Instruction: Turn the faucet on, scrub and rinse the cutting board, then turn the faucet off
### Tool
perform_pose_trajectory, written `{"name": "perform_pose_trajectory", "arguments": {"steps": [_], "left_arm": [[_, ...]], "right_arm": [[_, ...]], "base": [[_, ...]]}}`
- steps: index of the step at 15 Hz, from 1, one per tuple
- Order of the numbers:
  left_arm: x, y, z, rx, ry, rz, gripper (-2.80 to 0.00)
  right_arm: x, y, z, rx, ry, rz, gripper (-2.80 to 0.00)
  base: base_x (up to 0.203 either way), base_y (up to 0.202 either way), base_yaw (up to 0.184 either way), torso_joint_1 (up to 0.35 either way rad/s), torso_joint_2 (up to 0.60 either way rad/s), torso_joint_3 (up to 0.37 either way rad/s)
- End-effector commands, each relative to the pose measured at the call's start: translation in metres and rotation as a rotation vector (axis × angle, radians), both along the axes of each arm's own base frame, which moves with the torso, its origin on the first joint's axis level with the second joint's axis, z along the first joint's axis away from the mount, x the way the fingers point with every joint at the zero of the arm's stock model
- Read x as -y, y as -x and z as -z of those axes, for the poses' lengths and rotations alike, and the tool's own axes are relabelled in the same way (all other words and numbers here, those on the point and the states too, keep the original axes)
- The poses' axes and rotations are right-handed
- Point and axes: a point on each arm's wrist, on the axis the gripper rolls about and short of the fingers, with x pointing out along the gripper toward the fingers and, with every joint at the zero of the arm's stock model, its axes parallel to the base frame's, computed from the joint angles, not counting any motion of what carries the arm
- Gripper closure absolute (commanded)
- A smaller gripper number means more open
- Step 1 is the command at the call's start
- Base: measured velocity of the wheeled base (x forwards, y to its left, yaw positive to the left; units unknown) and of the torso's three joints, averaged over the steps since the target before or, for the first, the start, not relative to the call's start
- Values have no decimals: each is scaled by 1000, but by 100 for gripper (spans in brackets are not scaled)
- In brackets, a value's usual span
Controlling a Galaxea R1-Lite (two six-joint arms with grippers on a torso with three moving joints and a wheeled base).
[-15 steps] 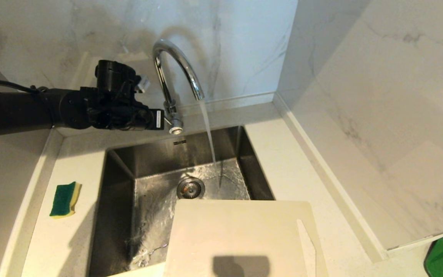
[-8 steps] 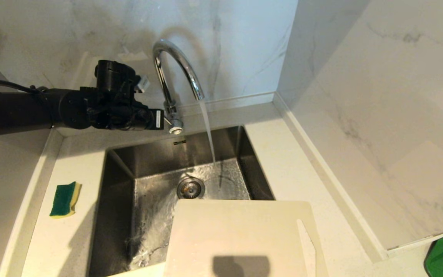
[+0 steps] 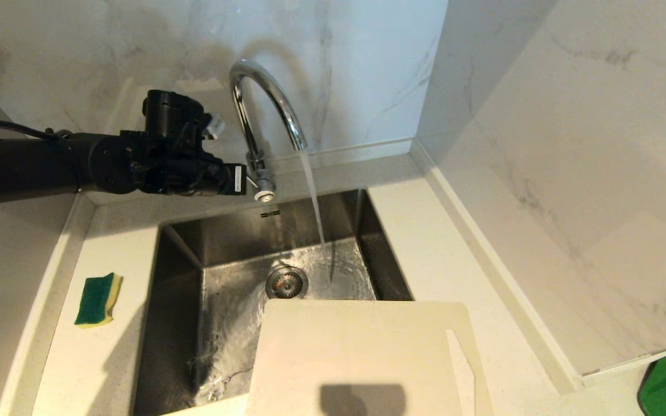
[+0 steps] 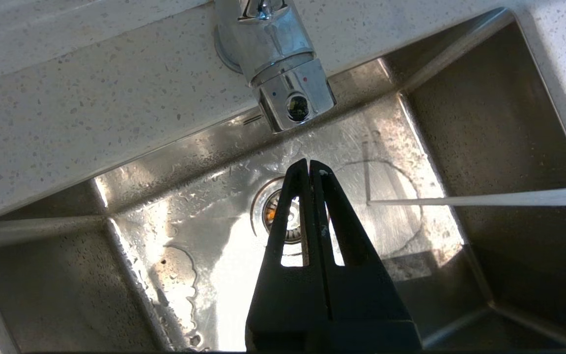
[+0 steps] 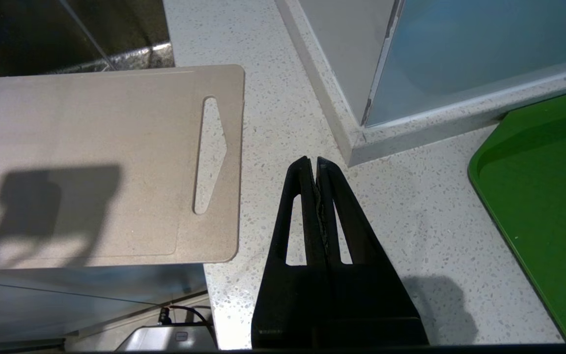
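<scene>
L arm is reaching in level from the left, its tool (image 4: 309,167) hanging w/ fingers pressed together. R arm's tool (image 5: 312,164) is pointing downward, fingers also pressed together, gripping nothing.

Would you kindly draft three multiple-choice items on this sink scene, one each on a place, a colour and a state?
1. Where does the sponge lie?
A. On the counter left of the sink
B. In the sink basin
C. On the cutting board

2. What colour is the cutting board?
A. Bright green
B. Cream-white
C. Black

3. What is the state of the faucet?
A. Off and dry
B. Running
C. Dripping onto the board

Answers:
1. A: the sponge sits on the counter, beside the sink rim.
2. B: the board is pale cream, lying across the sink's near edge.
3. B: a steady stream falls from the spout into the basin near the drain, while the shut left hand sits by the faucet's base.
</scene>
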Motion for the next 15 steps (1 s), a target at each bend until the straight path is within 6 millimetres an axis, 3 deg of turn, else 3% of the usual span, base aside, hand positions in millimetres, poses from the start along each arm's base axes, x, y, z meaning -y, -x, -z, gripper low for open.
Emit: {"name": "perform_pose_trajectory", "arguments": {"steps": [1, 15], "left_arm": [[0, 0, 1, -2, 0, -1, 0], [0, 0, 1, -2, 0, -1, 0]], "right_arm": [[0, 0, 0, -1, 0, 0, 0], [0, 0, 0, -1, 0, 0, 0]], "base": [[0, 0, 0, 0, 0, 0], [0, 0, 0, 0, 0, 0]]}}
